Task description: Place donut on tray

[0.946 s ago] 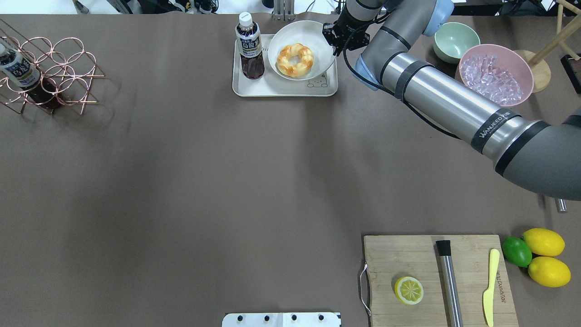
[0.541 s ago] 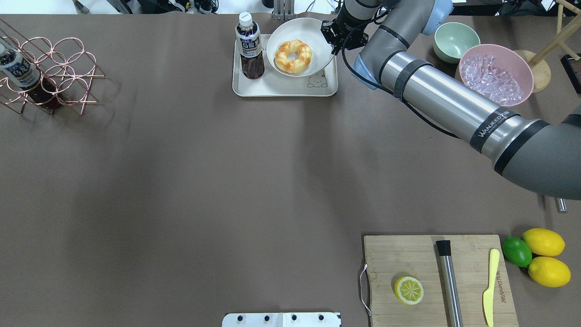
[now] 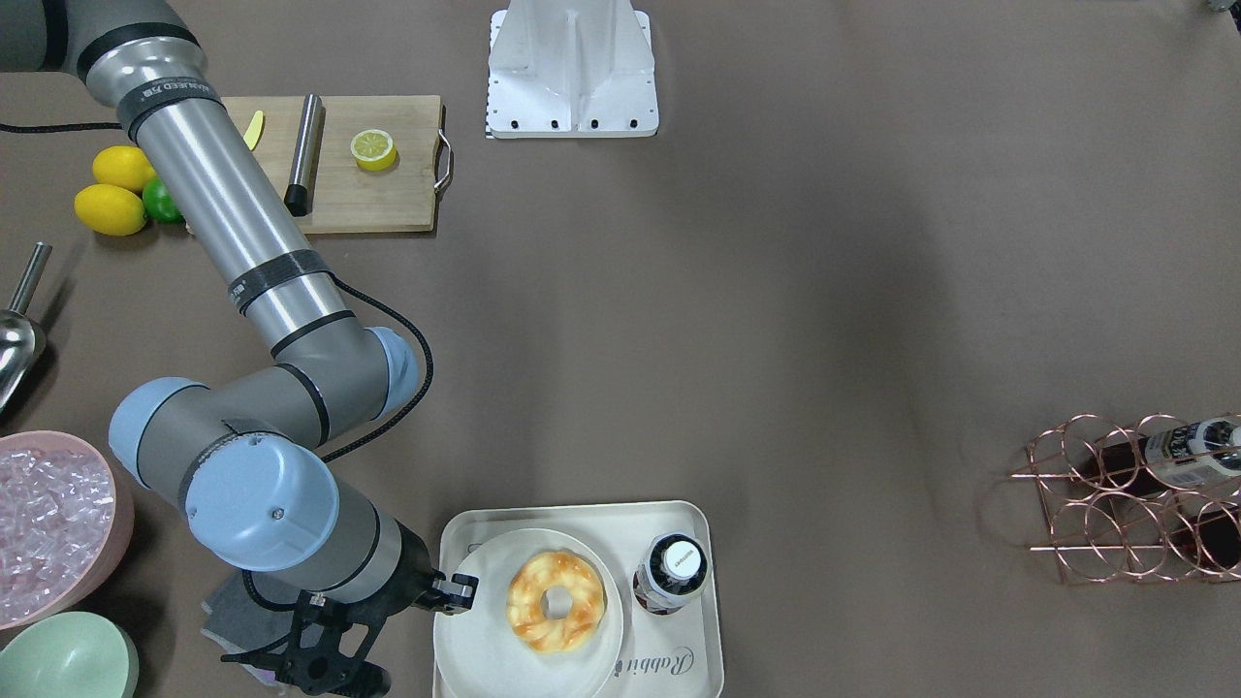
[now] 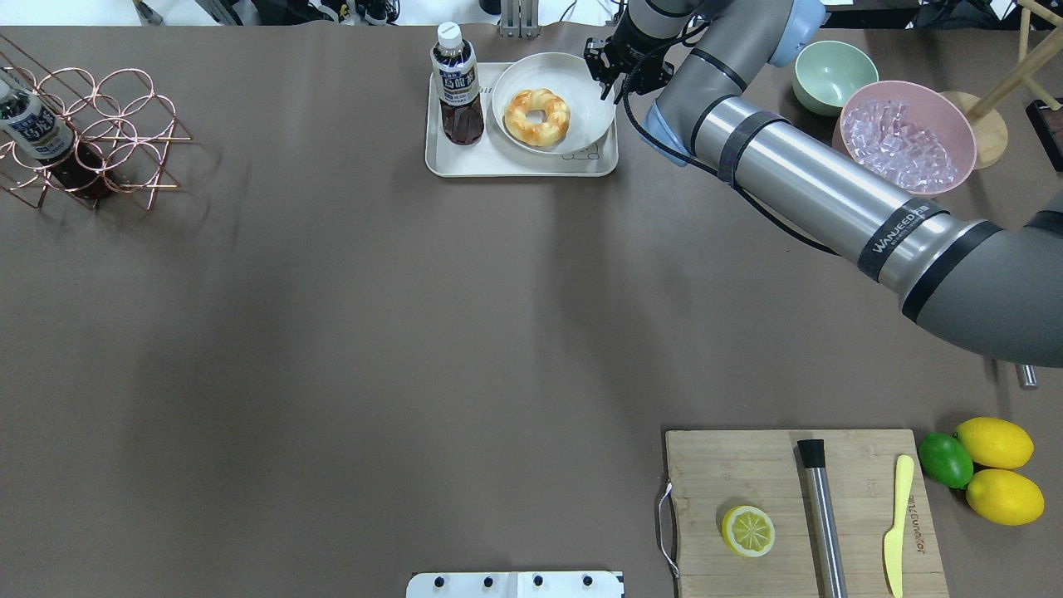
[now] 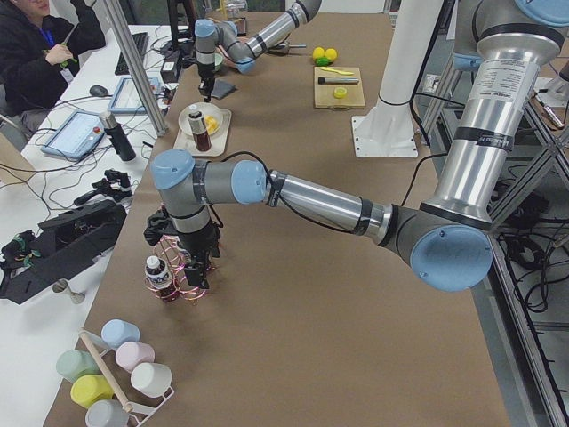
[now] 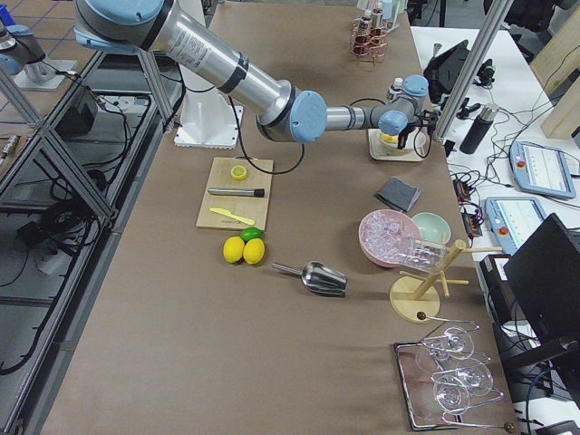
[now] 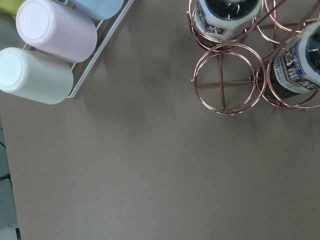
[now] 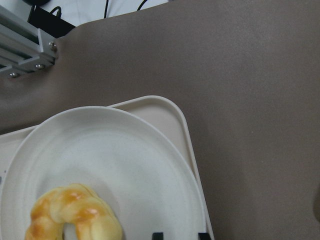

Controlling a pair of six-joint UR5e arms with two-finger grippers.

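Plate (image 4: 586, 106) with donut (image 4: 537, 117) now nearer the robot over tray (image 4: 465, 159), right fingers (image 8: 157, 236) open at its rim; left fingers (image 5: 199, 265) indiscernible.

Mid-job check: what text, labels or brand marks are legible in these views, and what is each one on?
"Rabbit": script on the tray, front-facing view.
"WANUEED": on the black band around the right arm; the characters after it are blurred.
Yellow knife: printed word, too blurred to read.
Bottle on the tray: label too small to read.
Rack bottle: label too small to read.
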